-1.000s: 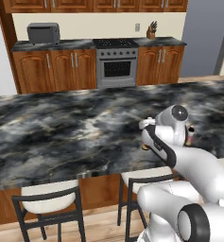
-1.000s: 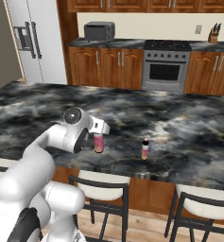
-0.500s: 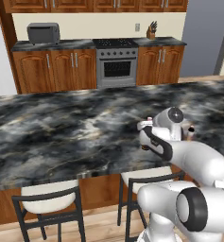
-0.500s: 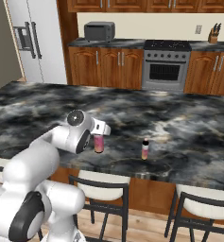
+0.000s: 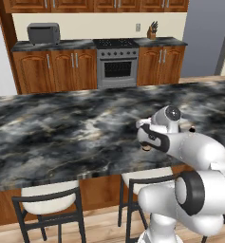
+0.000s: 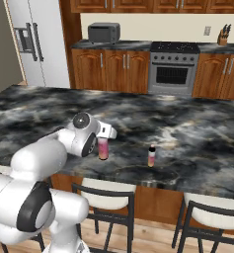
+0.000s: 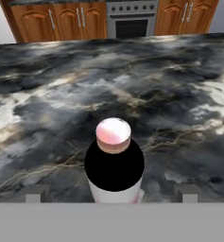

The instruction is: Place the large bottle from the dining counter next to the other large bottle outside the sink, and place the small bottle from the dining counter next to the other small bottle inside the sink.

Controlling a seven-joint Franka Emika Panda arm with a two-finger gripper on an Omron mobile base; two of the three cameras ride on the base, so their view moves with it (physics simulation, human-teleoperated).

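Standing upright near the front edge of the dining counter (image 6: pixel 197 133), the large bottle (image 6: pixel 103 148) sat between the spread, empty jaws of the gripper (image 7: pixel 111 193), apparently without contact, though the fingertips were barely visible. The small bottle (image 6: pixel 151 155) stood apart to its right in the right base view.
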